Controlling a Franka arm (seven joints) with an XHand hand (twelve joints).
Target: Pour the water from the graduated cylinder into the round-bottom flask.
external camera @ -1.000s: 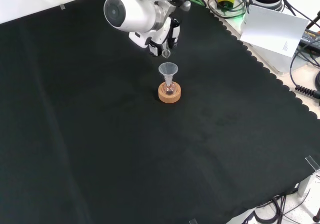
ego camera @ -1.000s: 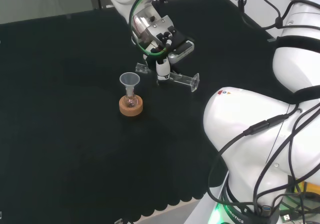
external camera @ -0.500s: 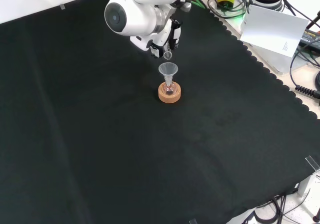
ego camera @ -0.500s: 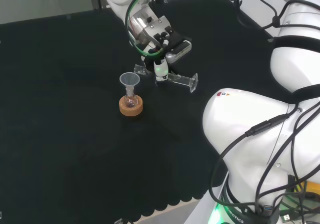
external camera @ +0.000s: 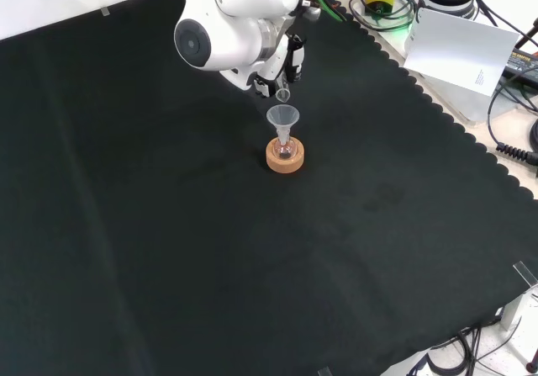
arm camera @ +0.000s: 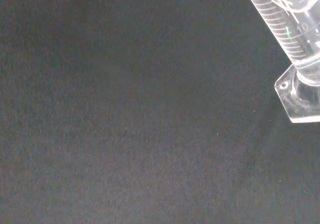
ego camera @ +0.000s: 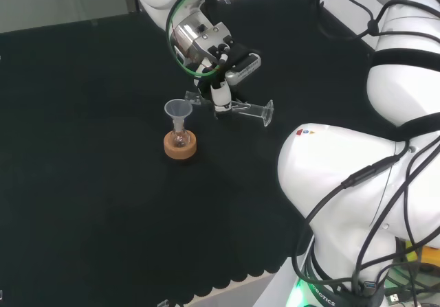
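A small round-bottom flask (ego camera: pixel 180 138) stands in a cork ring (ego camera: pixel 180 146) with a clear funnel (ego camera: pixel 179 108) in its neck. The hand (ego camera: pixel 221 80) hovers just right of it in the head view, shut on the graduated cylinder (ego camera: pixel 242 108). The cylinder lies almost level, foot to the right and mouth close by the funnel's rim. In the front view the hand (external camera: pixel 290 60) sits behind the funnel (external camera: pixel 283 117), and the cylinder's mouth (external camera: pixel 283 96) hangs just above it. The flask (external camera: pixel 286 148) rests in its ring (external camera: pixel 285 160). The wrist view shows the cylinder's graduated wall (arm camera: pixel 292 26) and foot (arm camera: pixel 301 97).
The arm's white links (ego camera: pixel 364 183) stand at the right of the head view. Beyond the cloth's scalloped edge (external camera: pixel 437 111) in the front view lie a white sheet (external camera: pixel 458 50) and cables. Black cloth stretches wide around the flask.
The hand has shifted slightly toward the funnel, bringing the cylinder's mouth nearer its rim. The flask and ring have stayed put.
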